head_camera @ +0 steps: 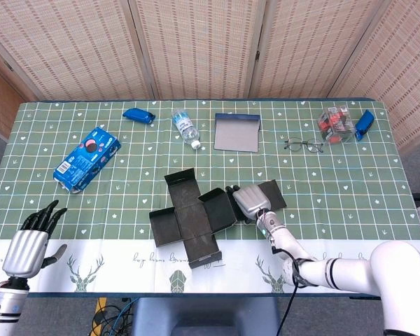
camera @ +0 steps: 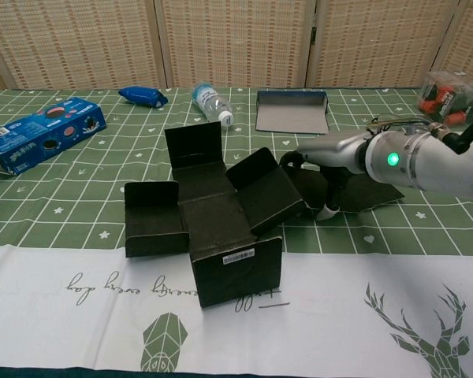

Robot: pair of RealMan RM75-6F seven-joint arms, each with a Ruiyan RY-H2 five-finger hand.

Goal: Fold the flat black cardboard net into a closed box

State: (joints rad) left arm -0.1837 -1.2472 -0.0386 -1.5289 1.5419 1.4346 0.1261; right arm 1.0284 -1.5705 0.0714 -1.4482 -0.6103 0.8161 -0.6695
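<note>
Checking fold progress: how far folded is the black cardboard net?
Partly folded, still open: the black cardboard net has several flaps raised around a flat base, its right panel lying flat under the right hand.

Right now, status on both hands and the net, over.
Right hand on the net's right flap, gripping nothing. Left hand open, idle at the table edge. Black cardboard net half-raised, unclosed. Nothing in the way.
</note>
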